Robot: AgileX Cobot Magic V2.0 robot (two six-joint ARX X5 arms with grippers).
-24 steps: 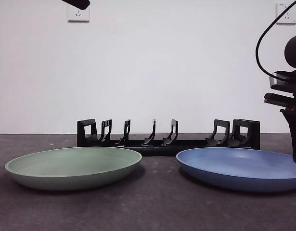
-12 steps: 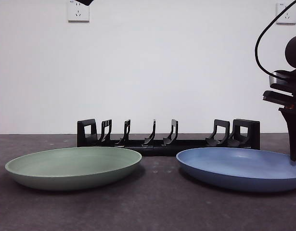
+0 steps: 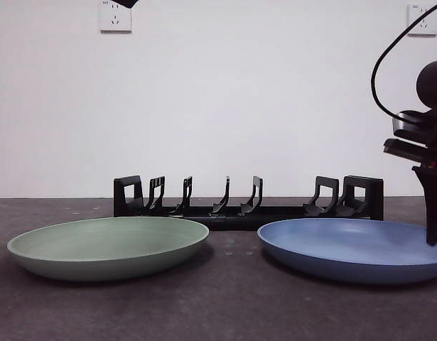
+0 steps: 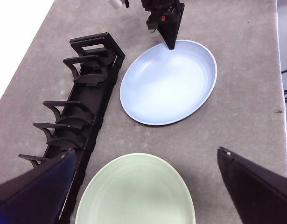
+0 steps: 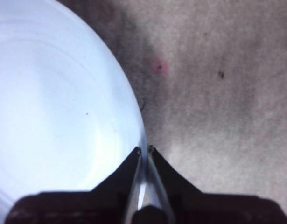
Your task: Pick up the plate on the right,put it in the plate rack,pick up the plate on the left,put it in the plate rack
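Rack [image 3: 248,201]: long, low, black plastic, upright curved prongs, blocky ends; stood along the far side of the table [image 3: 225,312], behind both plates, all slots vacant. Judged rigid and steady enough to take a plate edge-on between prongs.

Blue plate [image 3: 349,249]: the right-hand one, shallow, matte, flat on the table just in front of the rack's right end. Judged light, stiff and somewhat slick, likely plastic or similar, so not very fragile; the thin raised rim was the only sensible hold, and a one-edge pinch would let it swing or slip when tilted upright.

Green plate [image 3: 108,246]: same form, flat on the table near the rack's left end, apart from the blue plate, untouched.

Right gripper [image 5: 143,150]: at the blue plate's outer rim, on the side away from the green plate; jaws pressed together on that rim, one inside the lip, one outside.

Left gripper [image 4: 143,186]: jaws spread wide, holding nothing, high above the table, waiting.

Obstructions: none between blue plate and rack; the prongs themselves were judged the snag risk during insertion
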